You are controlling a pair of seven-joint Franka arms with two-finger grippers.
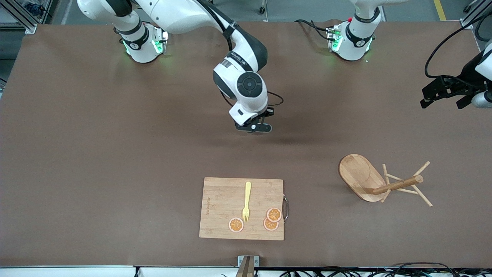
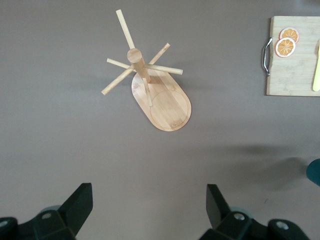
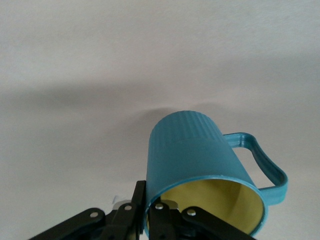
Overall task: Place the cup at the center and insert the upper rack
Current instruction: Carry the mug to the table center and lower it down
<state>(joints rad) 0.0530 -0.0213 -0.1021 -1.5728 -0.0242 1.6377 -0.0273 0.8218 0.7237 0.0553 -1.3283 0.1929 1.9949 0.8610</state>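
The dark teal ribbed cup (image 3: 195,150), yellow inside, with its handle (image 3: 260,160), is held by my right gripper (image 3: 150,202), which is shut on its rim, one finger inside and one outside. In the front view the right gripper (image 1: 253,127) is over the middle of the table and its hand hides the cup. A teal sliver of the cup (image 2: 315,172) shows in the left wrist view. The wooden mug tree (image 1: 361,177) stands upright on its base toward the left arm's end, post (image 1: 398,185) and pegs off the table. My left gripper (image 1: 426,97) is open and empty, high above it (image 2: 150,202).
A rectangular wooden cutting board (image 1: 219,204) lies near the front edge with a yellow fork (image 1: 246,202) and three orange slices (image 1: 273,214) on it. It also shows in the left wrist view (image 2: 295,75). Brown tabletop lies between board, mug tree and cup.
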